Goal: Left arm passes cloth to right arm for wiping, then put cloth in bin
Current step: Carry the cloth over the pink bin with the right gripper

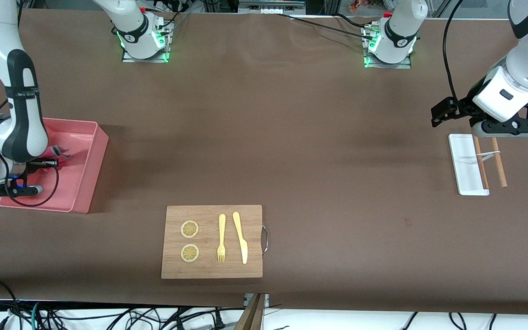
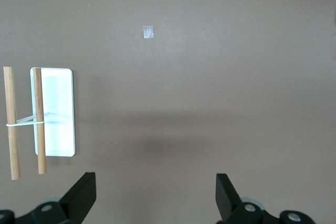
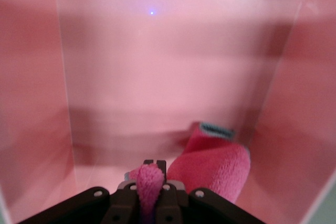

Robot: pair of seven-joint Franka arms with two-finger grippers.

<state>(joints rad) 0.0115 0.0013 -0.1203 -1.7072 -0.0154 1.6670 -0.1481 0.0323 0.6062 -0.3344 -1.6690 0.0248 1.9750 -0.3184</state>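
Stage: we are judging the final drop pending | right end effector (image 3: 151, 190) is pinching the cloth (image 3: 210, 169) inside the bin (image 1: 90, 169) | left end effector (image 2: 156, 195) is waiting wide, empty, over the bench (image 1: 291, 137) | left to do: release.

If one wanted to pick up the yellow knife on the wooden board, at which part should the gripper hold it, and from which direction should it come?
Grip the yellow knife at its narrower handle, the end farther from the front camera, coming straight down from above with the fingers across its width. It lies flat on the cutting board, so no side approach gets under it. The fork lies close beside it, so a narrow opening seems wise.
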